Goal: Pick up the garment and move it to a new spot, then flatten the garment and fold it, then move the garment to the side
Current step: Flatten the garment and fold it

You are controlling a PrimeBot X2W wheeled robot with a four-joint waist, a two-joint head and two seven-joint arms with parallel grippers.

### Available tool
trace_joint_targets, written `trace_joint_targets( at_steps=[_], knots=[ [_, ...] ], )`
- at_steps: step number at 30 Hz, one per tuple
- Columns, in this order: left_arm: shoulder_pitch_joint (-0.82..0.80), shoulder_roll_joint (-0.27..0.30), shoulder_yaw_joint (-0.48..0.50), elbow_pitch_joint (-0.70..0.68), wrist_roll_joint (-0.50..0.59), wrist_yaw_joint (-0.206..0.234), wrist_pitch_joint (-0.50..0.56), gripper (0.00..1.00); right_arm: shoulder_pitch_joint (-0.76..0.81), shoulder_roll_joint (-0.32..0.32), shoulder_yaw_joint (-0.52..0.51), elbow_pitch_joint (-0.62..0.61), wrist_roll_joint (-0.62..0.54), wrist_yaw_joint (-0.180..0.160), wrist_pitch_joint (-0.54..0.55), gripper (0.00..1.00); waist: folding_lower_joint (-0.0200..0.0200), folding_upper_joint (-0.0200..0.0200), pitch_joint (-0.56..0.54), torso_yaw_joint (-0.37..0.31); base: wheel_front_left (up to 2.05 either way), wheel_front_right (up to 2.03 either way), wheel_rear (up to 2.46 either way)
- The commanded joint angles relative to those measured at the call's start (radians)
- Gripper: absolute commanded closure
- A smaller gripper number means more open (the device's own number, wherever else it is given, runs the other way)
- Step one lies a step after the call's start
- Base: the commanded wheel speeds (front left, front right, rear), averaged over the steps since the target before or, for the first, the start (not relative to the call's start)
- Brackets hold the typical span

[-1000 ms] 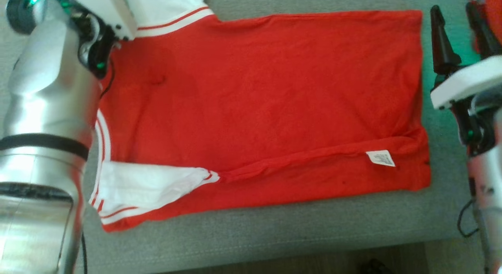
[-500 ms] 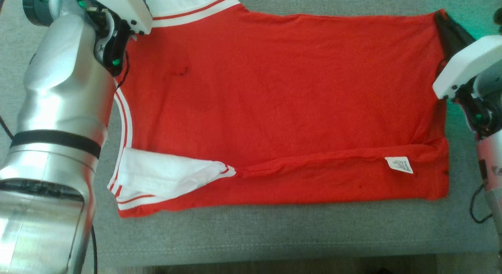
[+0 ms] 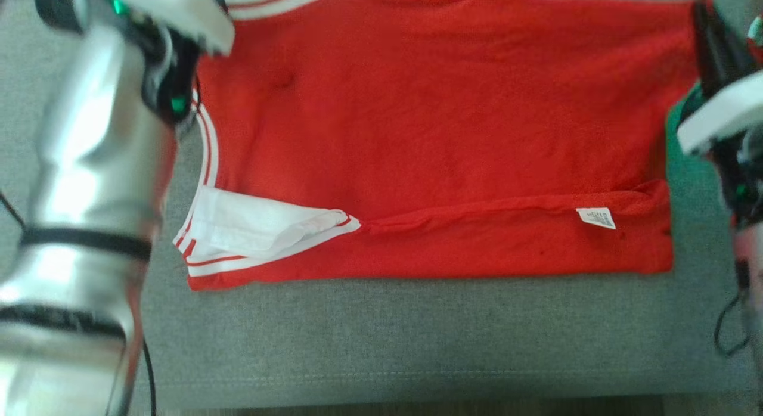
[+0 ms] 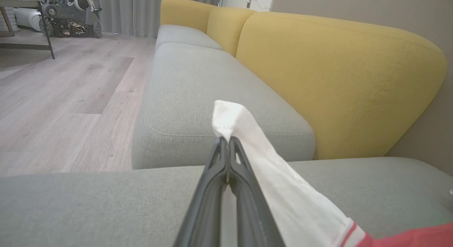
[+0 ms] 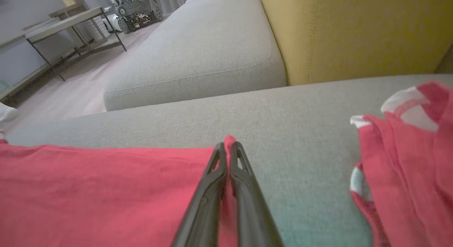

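- Lying spread on the grey seat cushion [image 3: 417,344], the garment [image 3: 441,136] is seen in the head view with a plain red face up. Its far sleeve is cut off by the top of that view.
- A long strip along the garment's near edge is folded over. A small white tag [image 3: 596,217] is carried on that strip toward the garment's right end, and its print is too small to be read.
- The near white sleeve [image 3: 256,225] is tucked in at the garment's left end, with its striped trim partly covered by its own folds.
- A fold of the far white sleeve [image 4: 254,162] is pinched by the left gripper [image 4: 227,142], whose fingers are pressed together on it. In the head view those fingers are out of sight beyond the top edge, and the silver left arm [image 3: 89,195] is blurred.
- The garment's far right corner is clamped by the right gripper [image 5: 228,148], with a small peak of red cloth squeezed between the closed fingers. How much cloth is caught lower down cannot be made out.
- A smaller red garment [image 5: 400,162] with white edging is bunched to the right of the garment and apart from it. It is blurred and cut off by the edge of the right wrist view.
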Motion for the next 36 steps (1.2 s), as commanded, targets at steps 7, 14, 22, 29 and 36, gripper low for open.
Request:
trace_joint_targets(
  at_steps=[7,14,22,29,36],
  knots=[
    [0.274,0.083,0.04,-0.287,-0.022,0.037,-0.016,1.0,0.165,0.024,-0.041,-0.082,0.068,-0.001,-0.011,1.0,0.0,0.0,-0.045,0.005,0.0,0.0,0.0],
    [0.638,0.126,0.048,-0.649,-0.053,0.147,0.051,1.0,0.298,0.054,-0.075,-0.137,0.079,-0.001,-0.011,1.0,0.0,0.0,-0.083,0.01,0.0,0.0,0.0],
    [0.908,0.132,0.052,-0.86,-0.098,0.243,0.124,1.0,0.397,0.089,-0.086,-0.176,0.079,-0.001,-0.022,1.0,0.0,0.0,-0.113,0.002,0.0,0.0,0.0],
    [1.002,0.126,0.05,-0.867,-0.128,0.278,0.156,0.51,0.45,0.114,-0.09,-0.176,0.071,-0.001,-0.027,0.28,0.0,0.0,-0.134,0.002,0.0,0.0,0.0],
    [1.017,0.116,0.042,-0.824,-0.112,0.287,0.118,0.0,0.505,0.136,-0.078,-0.202,0.027,-0.001,-0.083,0.0,0.0,0.0,-0.167,-0.001,0.0,0.0,0.0]
  ],
)
